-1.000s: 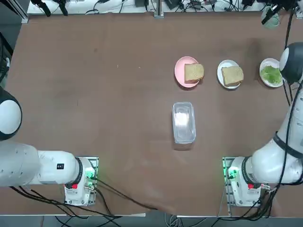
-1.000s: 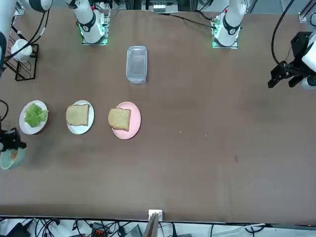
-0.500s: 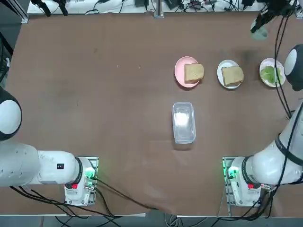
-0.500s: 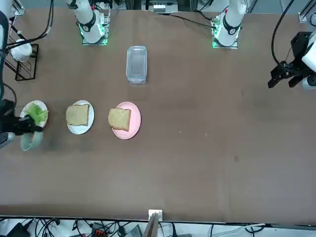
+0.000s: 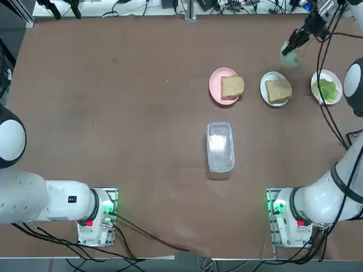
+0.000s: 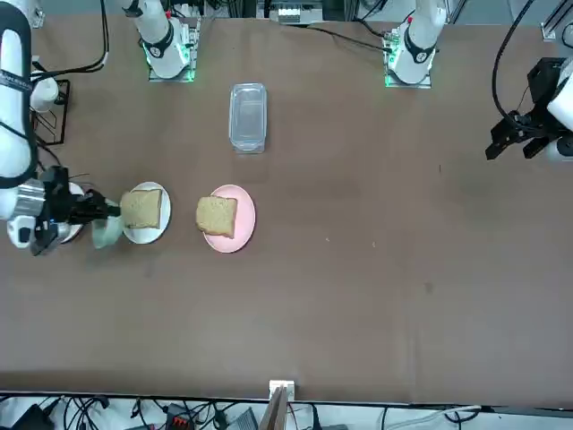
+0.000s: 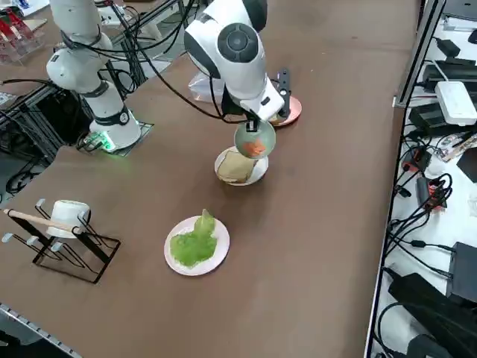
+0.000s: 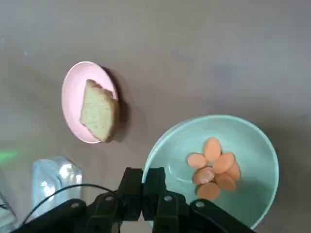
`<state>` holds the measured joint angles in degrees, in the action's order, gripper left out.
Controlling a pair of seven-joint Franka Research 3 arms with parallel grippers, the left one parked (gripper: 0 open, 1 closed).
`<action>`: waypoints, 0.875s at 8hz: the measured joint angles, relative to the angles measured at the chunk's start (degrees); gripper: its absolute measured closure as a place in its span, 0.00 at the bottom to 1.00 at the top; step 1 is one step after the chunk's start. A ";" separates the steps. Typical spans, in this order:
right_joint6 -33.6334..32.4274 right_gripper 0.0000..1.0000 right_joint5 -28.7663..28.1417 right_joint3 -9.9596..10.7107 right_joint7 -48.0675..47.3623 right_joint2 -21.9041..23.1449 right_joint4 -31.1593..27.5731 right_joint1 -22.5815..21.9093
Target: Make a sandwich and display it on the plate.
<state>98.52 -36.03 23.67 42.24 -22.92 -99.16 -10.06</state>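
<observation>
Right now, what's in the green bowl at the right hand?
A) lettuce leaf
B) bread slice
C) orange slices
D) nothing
C: the wrist view shows several round orange slices inside the green bowl, whose rim is gripped by the right hand.

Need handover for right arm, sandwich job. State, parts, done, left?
Right gripper: shut on the rim of the green bowl, held up near the white plate.
Orange slices: in the bowl.
White plate: one bread slice on it.
Pink plate: the other slice.
Lettuce: on the pinkish-white plate, robot's right.
Done: first slice on the white plate, bowl gripped.
Left: orange slices and lettuce onto that bread, then top slice.
</observation>
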 joint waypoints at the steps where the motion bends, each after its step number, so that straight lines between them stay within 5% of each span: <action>1: 0.00 0.97 -2.08 0.01 -0.02 0.48 -2.32 -0.20; 7: 0.03 0.97 -12.90 0.18 4.97 1.11 -10.51 0.53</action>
<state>98.55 -48.93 23.85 47.21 -21.81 -109.66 -9.53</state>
